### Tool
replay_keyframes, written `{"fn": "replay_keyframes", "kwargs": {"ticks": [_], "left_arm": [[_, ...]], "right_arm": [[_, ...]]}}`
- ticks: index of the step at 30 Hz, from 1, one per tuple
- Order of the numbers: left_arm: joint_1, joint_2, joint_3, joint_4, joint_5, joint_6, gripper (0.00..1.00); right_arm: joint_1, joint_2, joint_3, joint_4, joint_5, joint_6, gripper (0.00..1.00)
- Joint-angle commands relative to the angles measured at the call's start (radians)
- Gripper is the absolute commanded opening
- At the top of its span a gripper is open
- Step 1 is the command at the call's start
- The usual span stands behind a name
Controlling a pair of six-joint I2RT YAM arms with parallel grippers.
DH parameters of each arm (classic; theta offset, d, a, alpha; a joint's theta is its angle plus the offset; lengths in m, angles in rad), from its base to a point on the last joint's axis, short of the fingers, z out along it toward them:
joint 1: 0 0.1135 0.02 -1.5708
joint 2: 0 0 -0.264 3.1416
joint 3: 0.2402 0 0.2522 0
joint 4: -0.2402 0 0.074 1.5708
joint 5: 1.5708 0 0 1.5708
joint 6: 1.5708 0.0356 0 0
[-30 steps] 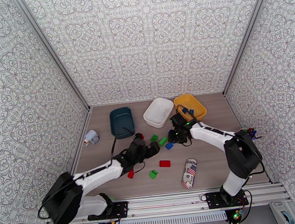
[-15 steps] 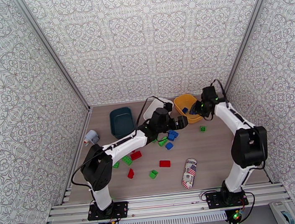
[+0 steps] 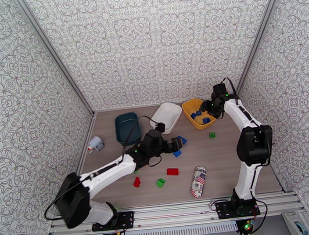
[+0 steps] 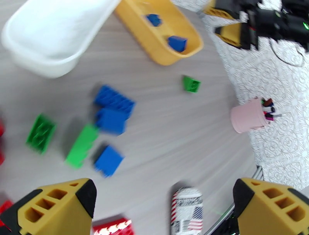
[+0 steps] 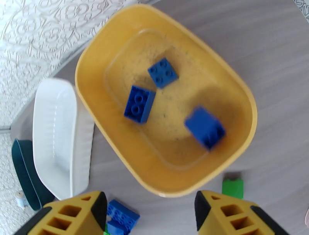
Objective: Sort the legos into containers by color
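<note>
Sorting barely begun: three blue legos (image 5: 140,104) lie in the yellow bin (image 5: 224,89); reds (image 3: 172,171), greens (image 3: 160,182), more blues (image 4: 114,101) on the table (image 4: 174,127). Left hand (image 4: 162,191) and right hand (image 5: 150,201) gape empty.

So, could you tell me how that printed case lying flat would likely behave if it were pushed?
The printed case lies flat, so a sideways nudge would probably slide it. Its smooth surface may slip in a pinch, and it looks rigid.
</note>
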Motion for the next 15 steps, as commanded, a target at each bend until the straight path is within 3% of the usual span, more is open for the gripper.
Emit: {"fn": "replay_keyframes", "kwargs": {"ticks": [1,9,15], "left_arm": [[0.035,-0.085,-0.08,-0.066,-0.101,-0.074,0.99],[0.11,-0.255,-0.229,-0.127,-0.133,-0.131,0.99],[0.117,-0.321,-0.303,-0.136,-0.139,-0.17,0.99]], "right_arm": [[0.078,-0.1,-0.082,0.003,-0.013,-0.047,0.65],[0.295,-0.155,-0.284,0.03,0.047,-0.093,0.63],[0.437,-0.171,-0.434,0.09,0.077,-0.054,0.6]]}}
